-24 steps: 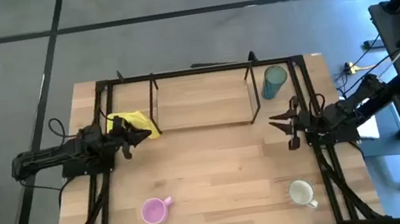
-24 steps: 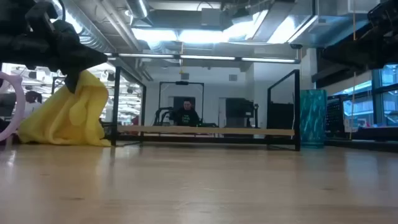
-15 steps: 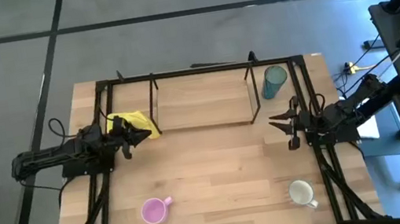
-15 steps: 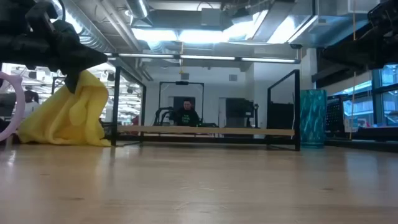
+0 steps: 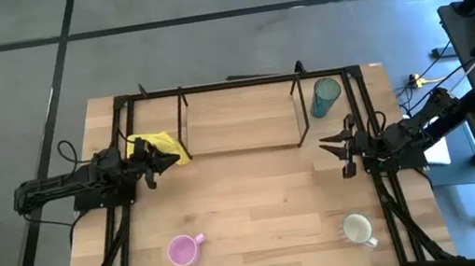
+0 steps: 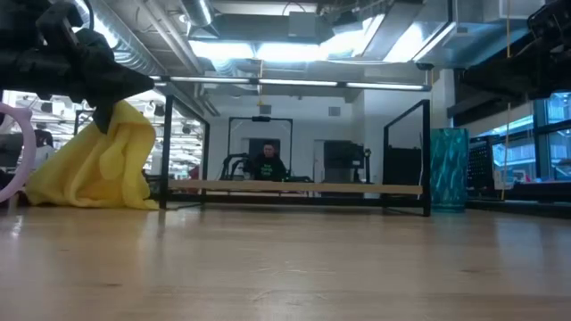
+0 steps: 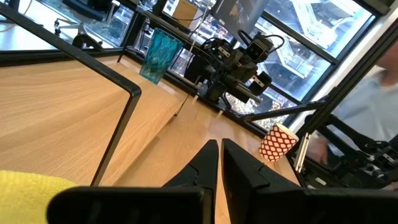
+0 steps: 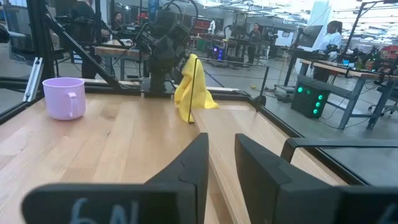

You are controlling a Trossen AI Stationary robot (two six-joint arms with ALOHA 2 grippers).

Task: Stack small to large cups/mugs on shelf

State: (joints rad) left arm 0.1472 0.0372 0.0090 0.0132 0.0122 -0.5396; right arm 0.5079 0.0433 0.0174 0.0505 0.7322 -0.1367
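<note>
The pink mug [image 5: 182, 250] stands upright near the table's near edge, left of centre, and shows too in the right wrist view [image 8: 64, 98]. Toward the near right corner is the white mug [image 5: 357, 228], standing upright. The teal tumbler [image 5: 326, 96] stands on the table just right of the shelf [image 5: 240, 118], a light-wood board in black rods at the far edge. My left gripper [image 5: 169, 160] hovers shut by the shelf's left near corner. Off the shelf's right near corner my right gripper [image 5: 322, 146] hovers with a narrow gap between its fingers [image 8: 221, 155]. Neither touches anything.
A yellow cloth [image 5: 162, 146] lies heaped left of the shelf, right behind my left gripper. Black frame rods run along the table's left, right and far edges. Bare tabletop [image 5: 256, 196] stretches between the arms and the two mugs. A person [image 6: 268, 162] sits far behind the table.
</note>
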